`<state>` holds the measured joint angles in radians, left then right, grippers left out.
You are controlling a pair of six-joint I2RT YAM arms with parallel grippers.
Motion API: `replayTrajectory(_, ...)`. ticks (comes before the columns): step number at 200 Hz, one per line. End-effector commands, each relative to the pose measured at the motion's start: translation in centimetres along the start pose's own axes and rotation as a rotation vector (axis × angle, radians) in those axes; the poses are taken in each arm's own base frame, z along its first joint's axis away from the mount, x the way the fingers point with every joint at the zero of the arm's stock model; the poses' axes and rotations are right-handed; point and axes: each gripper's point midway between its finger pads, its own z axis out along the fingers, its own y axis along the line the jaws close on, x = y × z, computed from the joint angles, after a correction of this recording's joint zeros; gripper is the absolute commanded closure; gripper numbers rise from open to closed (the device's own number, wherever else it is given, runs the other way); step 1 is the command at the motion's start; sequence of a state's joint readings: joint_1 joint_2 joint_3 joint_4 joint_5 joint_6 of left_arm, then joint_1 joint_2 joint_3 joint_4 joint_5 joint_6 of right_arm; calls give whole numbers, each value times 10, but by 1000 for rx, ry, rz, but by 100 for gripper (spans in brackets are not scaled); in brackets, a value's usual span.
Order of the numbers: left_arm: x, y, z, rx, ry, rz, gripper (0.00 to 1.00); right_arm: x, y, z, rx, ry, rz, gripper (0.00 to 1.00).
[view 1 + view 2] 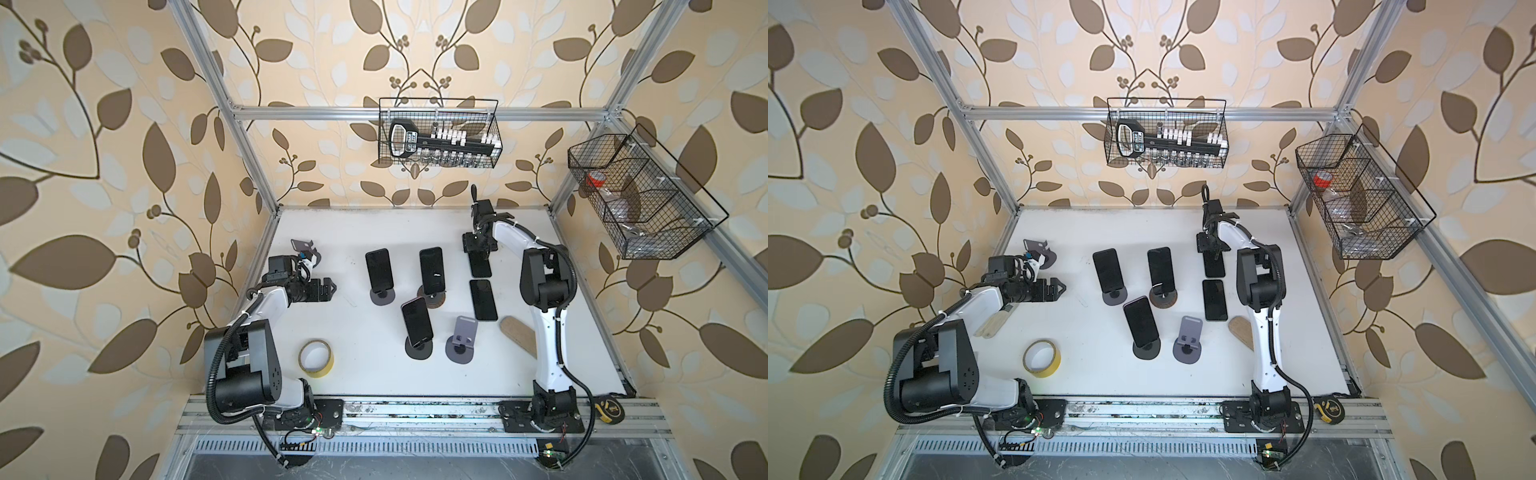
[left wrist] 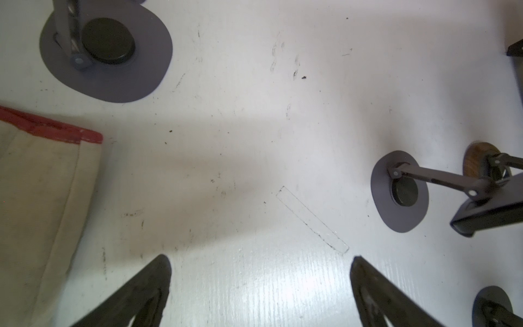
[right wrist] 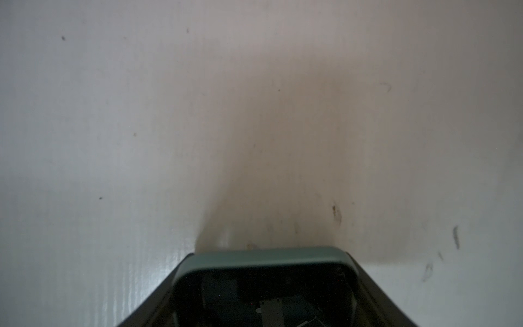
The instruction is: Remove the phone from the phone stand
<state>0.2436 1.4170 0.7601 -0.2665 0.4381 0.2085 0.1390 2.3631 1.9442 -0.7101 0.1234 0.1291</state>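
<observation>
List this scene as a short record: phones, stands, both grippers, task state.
on stands: back left phone; middle phone; front phone
empty stands: grey stand; far left stand
flat on table: loose phone
right gripper: closed on held phone, back right, low over the table
left gripper: open, empty, above bare table
other: tape roll
task state: three phones not yet removed
</observation>
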Motion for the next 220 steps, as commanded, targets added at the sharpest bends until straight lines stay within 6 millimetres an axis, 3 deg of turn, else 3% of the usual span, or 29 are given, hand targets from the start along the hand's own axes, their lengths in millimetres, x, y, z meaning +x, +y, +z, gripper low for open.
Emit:
replayTrajectory(1,-15,-1,-5,18,-29,23,1,14,0,16,-3,57,-19,36)
replayTrajectory(27,-15,-1,-6,18,-29,24,1,14,0,15,1,55,-14,34)
replayTrajectory(53,-14,-1,-5,19,-26,23,1,14,-1,15,6,55,-11,23)
replayTrajectory(179,-14,-2,-6,19,-26,25,1,15,-3,14,-1,54,-4,23)
replayTrajectory(220,-15,-1,-6,19,-28,25,1,7,-5,1,-5,17,21,21)
